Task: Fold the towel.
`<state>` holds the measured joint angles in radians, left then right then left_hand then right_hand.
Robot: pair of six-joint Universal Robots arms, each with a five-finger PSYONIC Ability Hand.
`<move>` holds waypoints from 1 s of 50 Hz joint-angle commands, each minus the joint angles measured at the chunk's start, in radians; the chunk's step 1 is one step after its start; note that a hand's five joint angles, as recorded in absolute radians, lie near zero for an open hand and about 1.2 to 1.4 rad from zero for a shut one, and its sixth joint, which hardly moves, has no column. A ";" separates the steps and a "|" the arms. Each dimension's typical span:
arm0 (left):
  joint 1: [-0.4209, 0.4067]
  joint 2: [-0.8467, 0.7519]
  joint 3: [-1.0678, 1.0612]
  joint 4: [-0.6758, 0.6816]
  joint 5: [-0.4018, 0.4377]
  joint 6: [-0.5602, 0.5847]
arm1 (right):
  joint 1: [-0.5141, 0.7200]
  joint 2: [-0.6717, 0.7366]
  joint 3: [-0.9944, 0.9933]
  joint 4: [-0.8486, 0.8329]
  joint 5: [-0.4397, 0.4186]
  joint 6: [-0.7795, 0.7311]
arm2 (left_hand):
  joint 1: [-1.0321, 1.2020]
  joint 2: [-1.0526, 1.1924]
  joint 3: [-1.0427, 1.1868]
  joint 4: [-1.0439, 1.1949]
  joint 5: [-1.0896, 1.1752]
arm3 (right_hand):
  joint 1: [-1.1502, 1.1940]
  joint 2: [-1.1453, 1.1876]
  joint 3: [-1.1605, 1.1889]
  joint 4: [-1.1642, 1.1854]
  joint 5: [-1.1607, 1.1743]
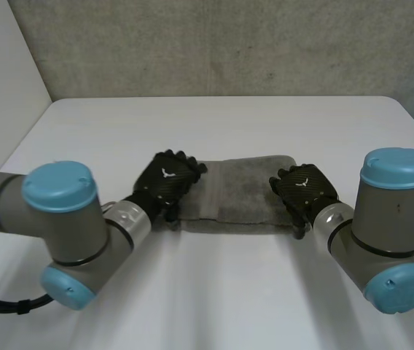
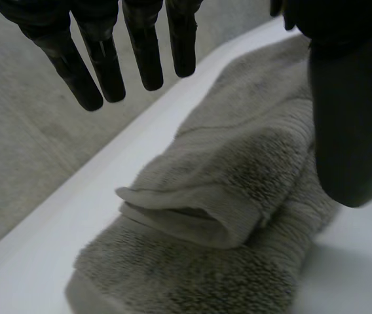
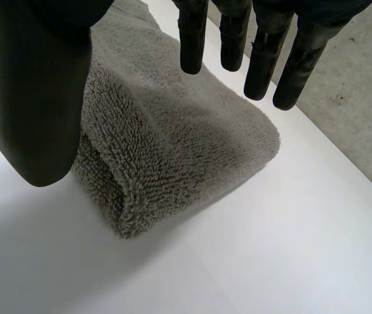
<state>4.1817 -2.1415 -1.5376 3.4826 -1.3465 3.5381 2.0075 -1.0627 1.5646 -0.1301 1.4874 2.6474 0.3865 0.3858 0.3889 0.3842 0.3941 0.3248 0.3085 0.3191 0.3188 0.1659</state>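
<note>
In the head view, the folded grey terry towel is laid lengthwise between the left hand and the right hand, with one hand over each end. In the left wrist view, straight, spread fingers are seen above the towel, with nothing pinched. In the right wrist view, the fingers are seen likewise.

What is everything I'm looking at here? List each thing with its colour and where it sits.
towel: one, grey, folded, lying on the table between the two hands
table: one, white, under the towel
wall: one, grey and speckled, behind the table
left hand: one, black, over the towel's left end, fingers straight
right hand: one, black, over the towel's right end, fingers straight
left arm and right arm: two, grey with light-blue caps, at the table's near side
</note>
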 commanded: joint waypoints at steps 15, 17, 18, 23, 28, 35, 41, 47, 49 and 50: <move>-0.015 -0.161 0.179 -0.065 -0.026 0.016 | -0.006 0.006 0.014 -0.005 -0.001 -0.001 | 0.455 0.456 0.453 0.458 0.273 | 0.024 0.041 0.030 0.030 0.009; -0.015 -0.166 0.183 -0.065 -0.028 0.016 | -0.006 0.007 0.014 -0.005 -0.001 -0.001 | 0.587 0.587 0.584 0.589 0.405 | 0.024 0.041 0.030 0.030 0.009; -0.015 -0.166 0.183 -0.065 -0.028 0.016 | -0.006 0.009 0.014 -0.005 -0.001 -0.001 | 0.587 0.588 0.585 0.590 0.405 | 0.024 0.041 0.030 0.030 0.009; -0.014 -0.164 0.185 -0.066 -0.028 0.016 | -0.006 0.009 0.014 -0.006 0.001 -0.001 | 0.740 0.741 0.738 0.742 0.558 | 0.021 0.038 0.027 0.027 0.006; -0.003 -0.149 0.169 -0.071 -0.068 0.018 | -0.006 0.010 0.015 -0.009 0.001 -0.001 | 1.009 1.010 1.007 1.011 0.827 | 0.021 0.038 0.027 0.027 0.006; 0.037 -0.070 0.097 -0.066 -0.154 0.024 | -0.006 0.004 0.023 -0.009 0.004 0.000 | 1.010 1.010 1.007 1.012 0.828 | -0.119 -0.103 -0.113 -0.113 -0.134; 0.070 0.024 -0.022 -0.014 -0.160 0.038 | -0.003 0.001 0.035 -0.011 0.002 0.002 | 1.010 1.010 1.007 1.012 0.828 | -0.120 -0.103 -0.114 -0.114 -0.135; 0.081 0.043 -0.094 0.023 -0.158 0.039 | 0.013 0.004 0.032 -0.013 -0.001 0.012 | 1.010 1.010 1.007 1.012 0.828 | -0.093 -0.077 -0.087 -0.087 -0.109; 0.075 0.037 -0.098 0.024 -0.158 0.039 | 0.014 0.009 0.026 -0.017 -0.001 0.034 | 0.972 0.973 0.970 0.974 0.790 | -0.081 -0.065 -0.076 -0.075 -0.097; 0.074 0.032 -0.099 0.023 -0.158 0.039 | 0.014 0.009 0.026 -0.017 -0.001 0.034 | 0.827 0.827 0.824 0.829 0.645 | -0.081 -0.065 -0.076 -0.075 -0.097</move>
<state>4.2628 -2.1015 -1.6038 3.4891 -1.5083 3.5763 2.0127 -1.0596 1.5977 -0.1421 1.4880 2.6570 1.4286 1.4688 1.5386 1.5155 1.4915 0.2535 0.2641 0.2573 0.2670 0.0713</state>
